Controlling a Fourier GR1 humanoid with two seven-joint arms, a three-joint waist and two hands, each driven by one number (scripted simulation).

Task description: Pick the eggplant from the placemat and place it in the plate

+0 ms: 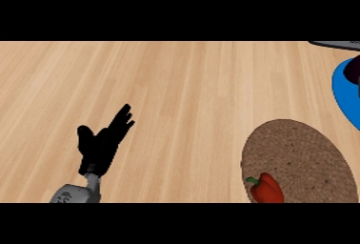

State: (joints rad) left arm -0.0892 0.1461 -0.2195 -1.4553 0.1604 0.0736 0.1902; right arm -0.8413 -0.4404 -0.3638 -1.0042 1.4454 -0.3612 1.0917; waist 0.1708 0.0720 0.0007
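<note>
Left hand (98, 145): low in the view's left part, black, standing open with its fingers straight and pointing up and away. It holds nothing and touches nothing.
Desk (175, 86): pale wood planks, filling most of the view.
Placemat (302, 147): round, brown and speckled, at the lower right, well apart from the left hand.
Red pepper (267, 189): the only thing lying on the placemat. It is red with a green stem, sits at the mat's near left rim, and is cut by the view's lower edge.
Plate (343, 102): blue, only partly visible at the right edge, just beyond the placemat.
Grey object (341, 44): at the top right corner; I cannot tell what it is.
</note>
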